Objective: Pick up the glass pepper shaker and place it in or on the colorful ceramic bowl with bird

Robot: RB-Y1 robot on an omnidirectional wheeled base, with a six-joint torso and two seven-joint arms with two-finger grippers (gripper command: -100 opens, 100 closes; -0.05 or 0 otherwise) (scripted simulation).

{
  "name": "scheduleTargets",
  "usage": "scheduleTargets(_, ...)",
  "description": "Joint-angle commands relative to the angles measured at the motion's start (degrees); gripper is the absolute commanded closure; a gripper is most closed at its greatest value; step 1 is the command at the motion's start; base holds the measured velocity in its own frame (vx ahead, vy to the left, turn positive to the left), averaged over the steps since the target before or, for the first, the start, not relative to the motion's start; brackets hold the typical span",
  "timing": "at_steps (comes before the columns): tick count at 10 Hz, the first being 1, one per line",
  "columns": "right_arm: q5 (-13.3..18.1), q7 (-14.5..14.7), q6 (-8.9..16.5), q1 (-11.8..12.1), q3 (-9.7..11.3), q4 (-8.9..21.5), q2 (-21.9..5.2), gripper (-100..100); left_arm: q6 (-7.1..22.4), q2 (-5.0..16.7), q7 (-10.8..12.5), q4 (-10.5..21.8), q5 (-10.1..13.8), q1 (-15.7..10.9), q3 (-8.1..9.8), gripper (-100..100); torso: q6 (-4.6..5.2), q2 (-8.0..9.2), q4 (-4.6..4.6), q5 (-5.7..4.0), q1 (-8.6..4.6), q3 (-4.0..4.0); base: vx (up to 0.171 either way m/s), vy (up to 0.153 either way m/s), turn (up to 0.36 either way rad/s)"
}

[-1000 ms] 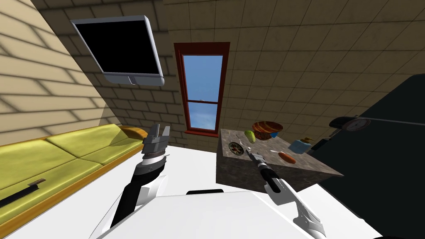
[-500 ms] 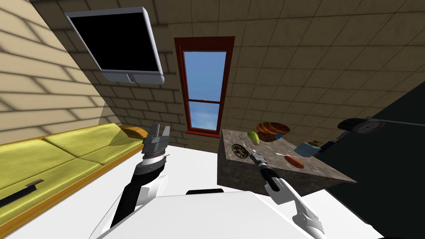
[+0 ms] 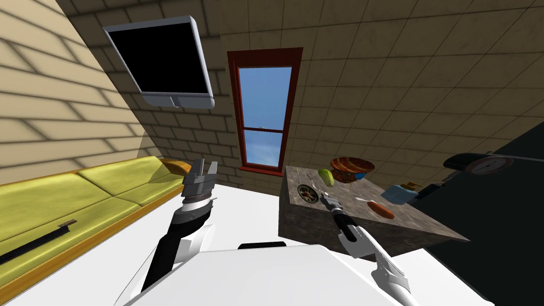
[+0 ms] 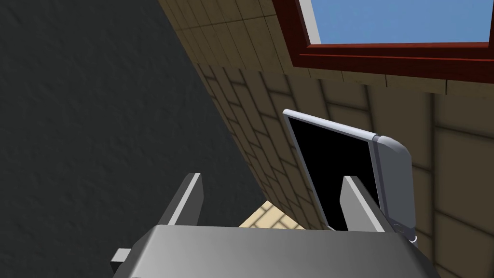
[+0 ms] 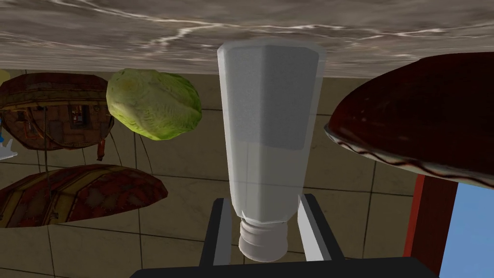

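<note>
A clear, tall pepper shaker (image 5: 267,140) stands on the stone-topped table (image 3: 361,223), and the fingers (image 5: 221,227) of my right gripper (image 5: 264,199) press its sides near the neck. In the head view the right gripper (image 3: 324,197) is at the table's near left part, beside a small patterned dish (image 3: 305,192). That dish's dark red wall (image 5: 415,116) sits close beside the shaker. A larger brown, red and blue bowl (image 3: 351,169) stands at the table's back, behind the shaker (image 5: 53,111). My left gripper (image 4: 271,178) is open and empty, raised over the floor (image 3: 204,169).
A green leafy vegetable (image 3: 326,177) lies between the shaker and the large bowl. A sausage (image 3: 381,209) and a blue object (image 3: 399,193) lie further right on the table. A yellow-green couch (image 3: 79,202) runs along the left wall. A black area (image 3: 499,223) lies right of the table.
My head view has shifted slightly. The right gripper has stayed at the shaker and its fingers have closed onto it. The left arm has not moved.
</note>
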Motion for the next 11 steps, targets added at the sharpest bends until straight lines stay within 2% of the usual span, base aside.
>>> scheduleTargets(1,0.0,0.0,0.0,0.0,0.0,0.0,0.0,100,0.0,0.0,0.0,0.0,0.0,0.0,0.00,0,0.00,0.00,0.00,0.00,0.00,0.00,0.000,0.000,0.000)
scheduleTargets(3,0.0,0.0,0.0,0.0,0.0,0.0,0.0,100,0.0,0.0,0.0,0.0,0.0,0.0,0.00,0,0.01,-0.02,-0.01,0.00,-0.01,-0.02,0.000,0.000,0.000)
scheduleTargets(4,0.0,0.0,0.0,0.0,0.0,0.0,0.0,0,0.0,0.0,0.0,0.0,0.0,0.0,0.00,0,0.01,-0.03,-0.01,0.00,-0.01,-0.02,0.000,0.000,0.000)
scheduleTargets(5,0.0,0.1,0.0,1.4,0.8,-1.8,0.1,100,0.0,0.0,0.0,0.0,0.0,0.0,0.00,0,0.01,-0.03,-0.01,0.00,-0.01,-0.02,0.031,0.008,-0.178)
scheduleTargets(6,0.0,0.1,-0.2,2.2,1.2,-2.7,0.1,100,0.0,0.0,0.0,0.0,0.0,0.0,0.00,0,0.11,-0.06,-0.03,0.00,0.03,-0.04,0.041,0.020,-0.189)
scheduleTargets(7,0.1,0.2,0.0,1.6,1.0,-2.2,0.2,100,0.0,0.0,0.0,0.0,0.0,0.0,0.00,0,0.11,-0.07,-0.05,-0.02,0.06,-0.06,0.014,0.012,-0.035)
scheduleTargets(8,0.1,0.2,0.0,1.7,1.0,-2.3,0.3,0,0.0,0.0,0.0,0.0,0.0,0.0,0.00,0,0.04,-0.06,-0.04,-0.02,0.03,-0.05,0.000,0.000,0.000)
scheduleTargets(9,-1.3,1.0,-0.2,1.5,-0.7,-3.7,0.7,100,0.0,0.0,0.0,0.0,0.0,0.0,0.00,0,0.04,-0.04,-0.03,-0.03,-0.01,-0.04,0.000,0.030,-0.081)
scheduleTargets(10,-1.9,1.3,-0.1,1.4,-1.5,-4.2,1.0,100,0.0,0.0,0.0,0.0,0.0,0.0,0.00,0,0.09,0.00,0.00,0.03,0.09,0.00,0.018,0.058,-0.092)
scheduleTargets(11,-3.3,2.1,0.1,1.4,-3.0,-5.2,1.7,100,0.0,0.0,0.0,0.0,0.0,0.0,0.00,0,0.08,-0.03,-0.01,0.03,0.19,-0.01,0.042,0.093,-0.107)
